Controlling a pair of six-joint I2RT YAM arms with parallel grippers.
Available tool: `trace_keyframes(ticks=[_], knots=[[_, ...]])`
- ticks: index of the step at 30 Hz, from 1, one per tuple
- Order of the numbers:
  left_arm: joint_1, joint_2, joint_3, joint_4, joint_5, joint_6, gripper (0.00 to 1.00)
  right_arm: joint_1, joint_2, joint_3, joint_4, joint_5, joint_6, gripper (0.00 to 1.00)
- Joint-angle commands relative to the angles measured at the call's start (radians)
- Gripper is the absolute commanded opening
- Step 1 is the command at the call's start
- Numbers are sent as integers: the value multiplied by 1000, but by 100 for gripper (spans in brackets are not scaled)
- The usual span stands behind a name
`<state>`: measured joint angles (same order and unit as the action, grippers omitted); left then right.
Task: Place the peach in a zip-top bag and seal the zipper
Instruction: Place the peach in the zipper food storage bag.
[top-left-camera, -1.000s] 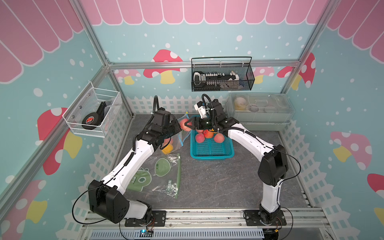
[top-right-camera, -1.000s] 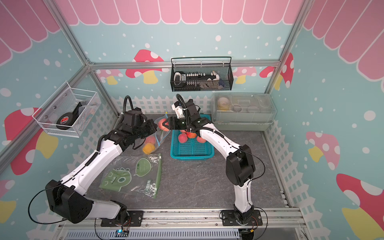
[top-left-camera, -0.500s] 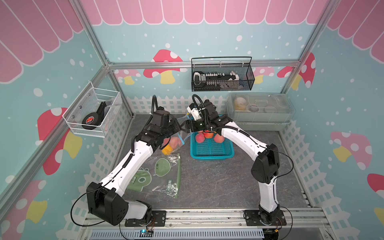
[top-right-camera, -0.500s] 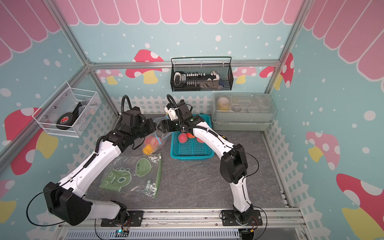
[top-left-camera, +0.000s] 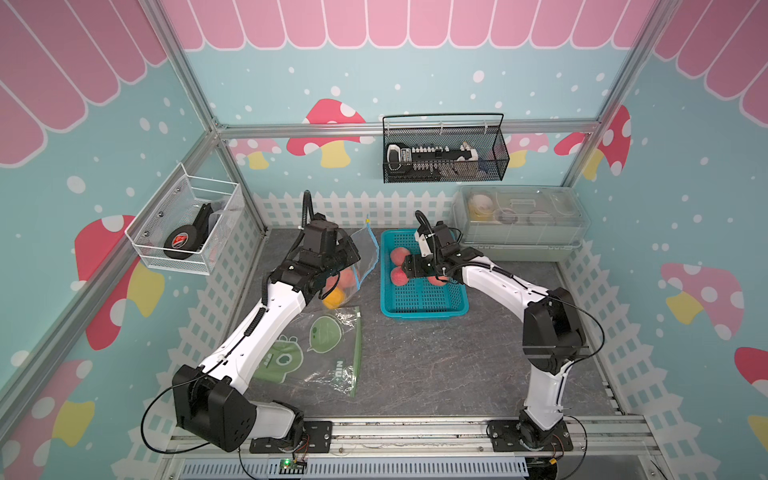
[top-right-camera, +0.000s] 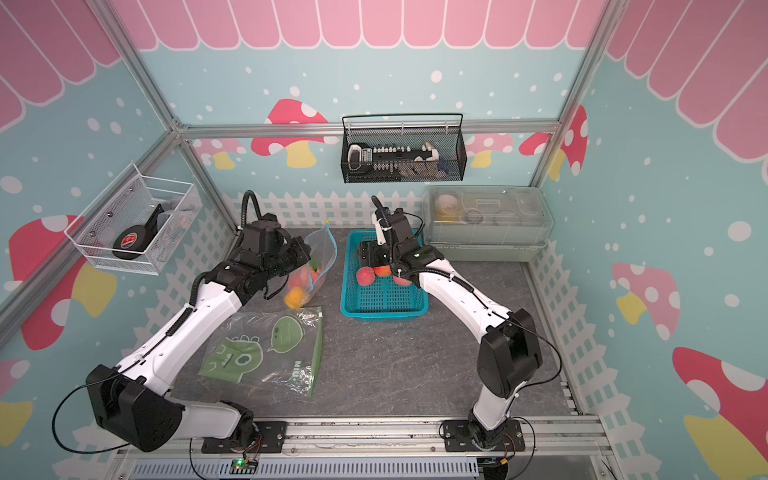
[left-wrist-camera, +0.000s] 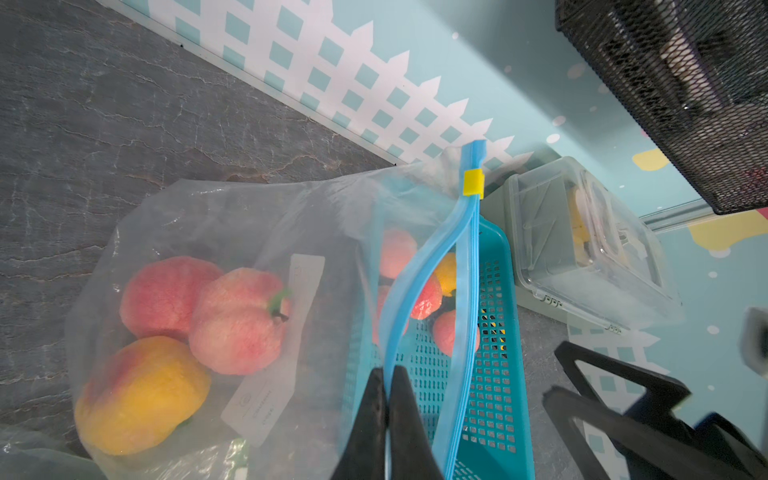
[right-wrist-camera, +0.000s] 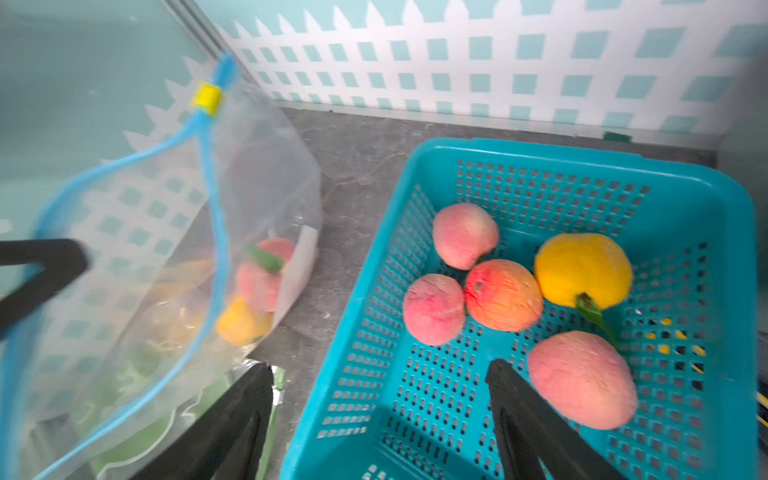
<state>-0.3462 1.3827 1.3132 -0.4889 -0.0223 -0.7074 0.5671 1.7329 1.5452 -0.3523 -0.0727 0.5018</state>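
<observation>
My left gripper is shut on one lip of the clear zip-top bag, holding it up by its blue zipper edge. The mouth gapes open, and the yellow slider sits at the far end. Inside lie two pink peaches and a yellow-orange one. The bag hangs left of the teal basket. My right gripper is open and empty over the basket, well above it. Several more peaches lie there.
A second bag with a green cartoon print lies flat in front of the held bag. A clear lidded box stands behind the basket to the right. A black wire basket hangs on the back wall, a white one on the left wall.
My right gripper carried a peach to the bag's mouth, let it go, and has drawn back to the right over the basket with open jaws. The left gripper still holds the bag.
</observation>
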Motion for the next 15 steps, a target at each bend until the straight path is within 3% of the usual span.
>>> trace_keyframes(ticks=[1,10,15], knots=[[7,-22,-8,0,-8,0,0,-16,89,-2,-57,-6,-7,81],[7,-20,-8,0,-5,0,0,-24,311,123,-37,-116,10,80],[7,-22,-8,-2,-2,2,0,-24,404,198,-61,-89,40,80]])
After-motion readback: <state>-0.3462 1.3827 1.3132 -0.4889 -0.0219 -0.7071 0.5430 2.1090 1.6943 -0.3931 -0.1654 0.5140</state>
